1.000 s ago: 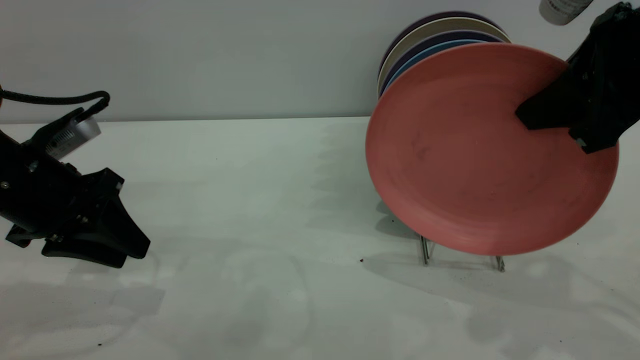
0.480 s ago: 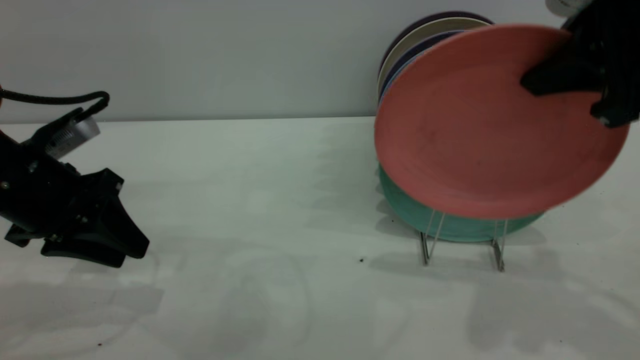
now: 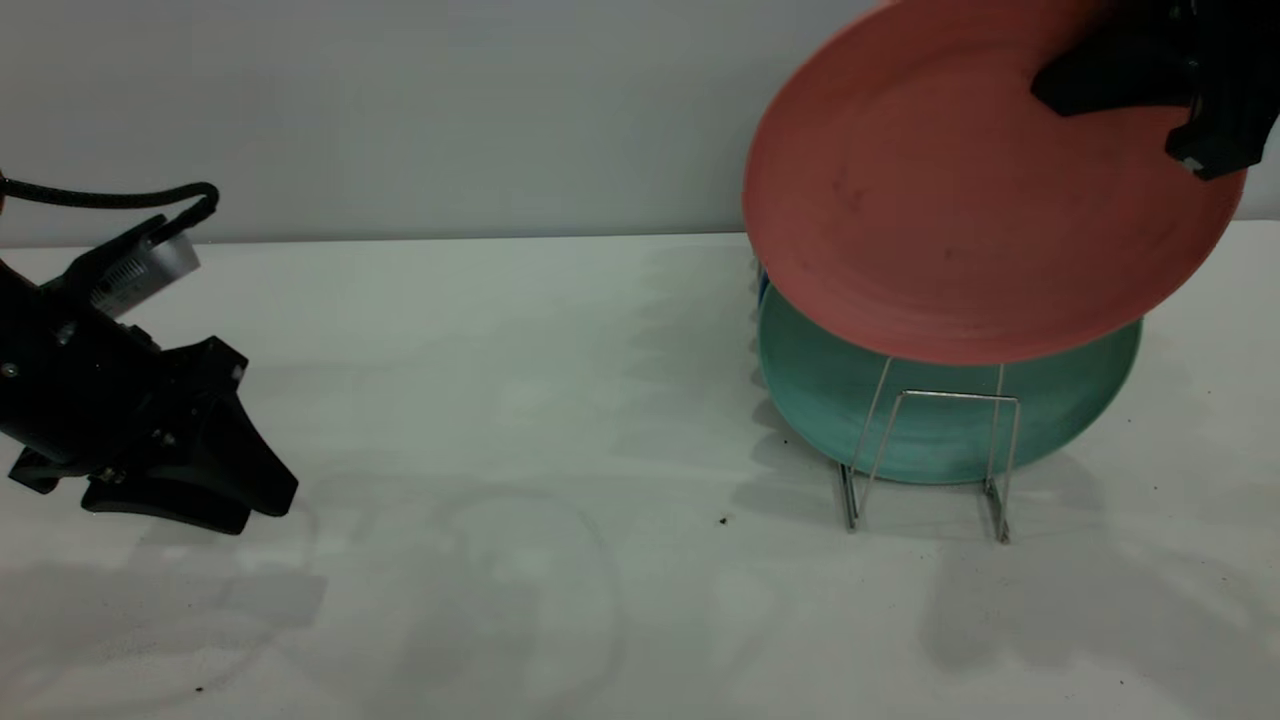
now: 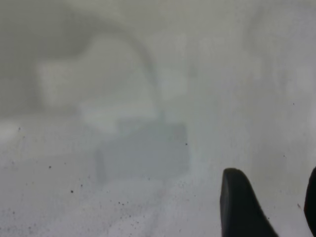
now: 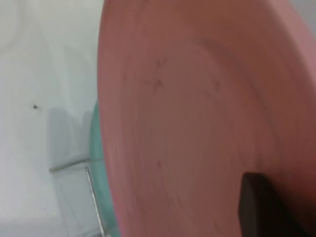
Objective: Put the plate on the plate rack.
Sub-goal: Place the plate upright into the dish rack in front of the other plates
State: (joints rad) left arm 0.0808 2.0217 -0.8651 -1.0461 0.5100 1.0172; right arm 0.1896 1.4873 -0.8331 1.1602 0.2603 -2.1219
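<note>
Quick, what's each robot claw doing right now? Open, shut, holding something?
Left gripper: open, holding nothing, low over the table.
Right gripper: shut on the plate, held above the plate rack.

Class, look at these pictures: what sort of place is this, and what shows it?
Probably a robot test bench, not a kitchen: a bare white table against a blank wall, two black robot arms, and only a wire plate rack holding plates, with a pink plate held above it.

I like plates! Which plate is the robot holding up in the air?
The pink plate: the right gripper holds it above the wire rack. The green plate stands in the rack.
</note>
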